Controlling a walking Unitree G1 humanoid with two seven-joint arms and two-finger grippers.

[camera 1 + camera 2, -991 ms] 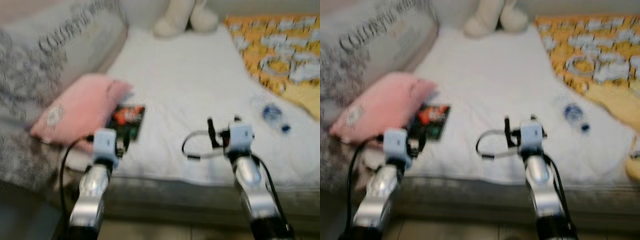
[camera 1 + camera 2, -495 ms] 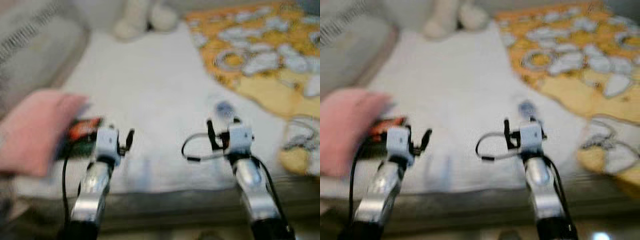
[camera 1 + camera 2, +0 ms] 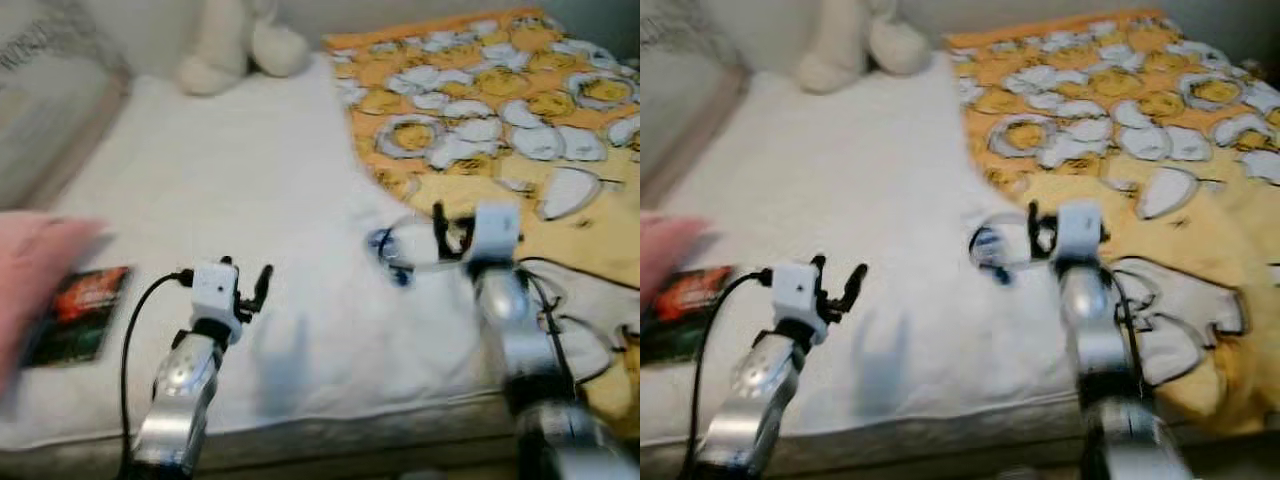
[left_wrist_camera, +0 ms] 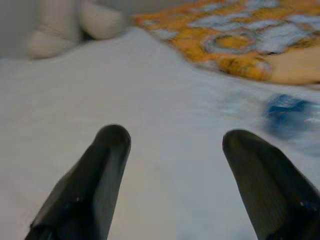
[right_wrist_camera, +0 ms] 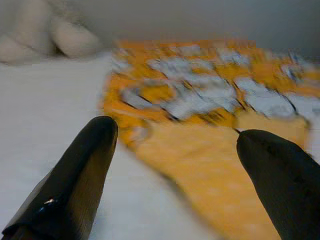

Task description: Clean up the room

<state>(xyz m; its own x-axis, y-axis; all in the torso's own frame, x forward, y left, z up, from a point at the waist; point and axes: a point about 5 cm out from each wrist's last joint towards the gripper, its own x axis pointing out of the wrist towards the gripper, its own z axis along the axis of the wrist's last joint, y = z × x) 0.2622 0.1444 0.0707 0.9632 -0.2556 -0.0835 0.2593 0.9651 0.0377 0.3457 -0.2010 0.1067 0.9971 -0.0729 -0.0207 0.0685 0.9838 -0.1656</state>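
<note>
A clear plastic bottle (image 3: 385, 246) with blue on it lies on the white bed sheet (image 3: 230, 180), at the edge of an orange blanket (image 3: 500, 90) patterned with white eggs. My right gripper (image 3: 450, 222) hovers just right of the bottle, open and empty; its wrist view looks over the blanket (image 5: 200, 115). My left gripper (image 3: 248, 275) is open over bare sheet nearer the bed's front edge, and its wrist view has the bottle (image 4: 287, 107) ahead past one finger. A dark packet with red print (image 3: 80, 315) lies flat at the left.
A blurred pink pillow (image 3: 25, 270) pokes in at the left edge. A cream plush toy (image 3: 225, 45) sits at the head of the bed beside a grey pillow (image 3: 40, 100). The mattress front edge (image 3: 300, 440) runs below both arms.
The camera has swung right, so pillow and packet slid to the left and more blanket shows. My right gripper now stands farther forward, next to the bottle.
</note>
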